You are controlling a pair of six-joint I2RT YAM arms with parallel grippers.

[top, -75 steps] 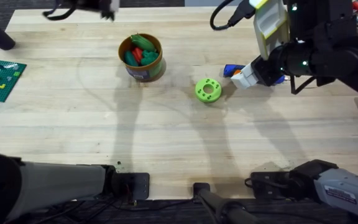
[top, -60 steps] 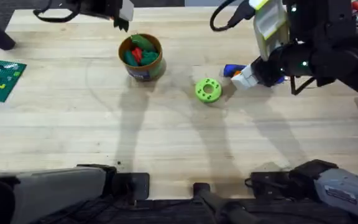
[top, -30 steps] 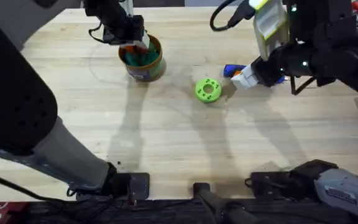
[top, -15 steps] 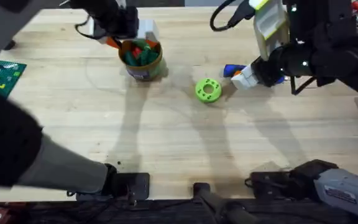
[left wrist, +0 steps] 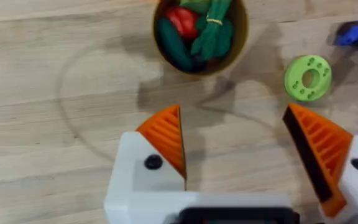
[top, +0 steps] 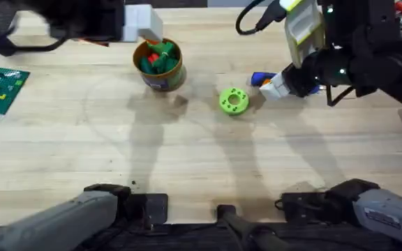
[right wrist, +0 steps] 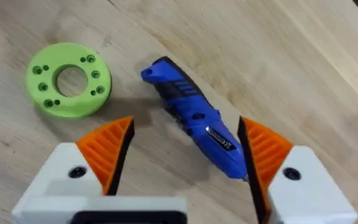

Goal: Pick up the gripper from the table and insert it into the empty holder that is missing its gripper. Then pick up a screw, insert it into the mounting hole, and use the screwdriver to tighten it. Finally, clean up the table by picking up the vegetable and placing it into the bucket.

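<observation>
The tan-orange bucket (top: pixel 158 65) stands at the back left of the table, and green and red vegetables (left wrist: pixel 197 31) lie inside it. My left gripper (top: pixel 142 25) hovers just behind and above the bucket (left wrist: pixel 241 46), open, with nothing between its orange pads (left wrist: pixel 166 137). The blue screwdriver (top: pixel 259 77) lies flat on the wood at the right. My right gripper (top: pixel 274 86) is right over the screwdriver (right wrist: pixel 197 118), open, one finger on each side of it. The loose gripper, the holder and the screw are out of view.
A green round disc with holes (top: pixel 234 100) lies between the bucket and the screwdriver. A green brick plate (top: pixel 0 87) with small bricks sits at the left table edge. Bare wood covers the middle and front of the table.
My left arm swung in over the bucket, then lifted and drew back toward the far left. My right arm, the screwdriver and the green disc have not moved.
</observation>
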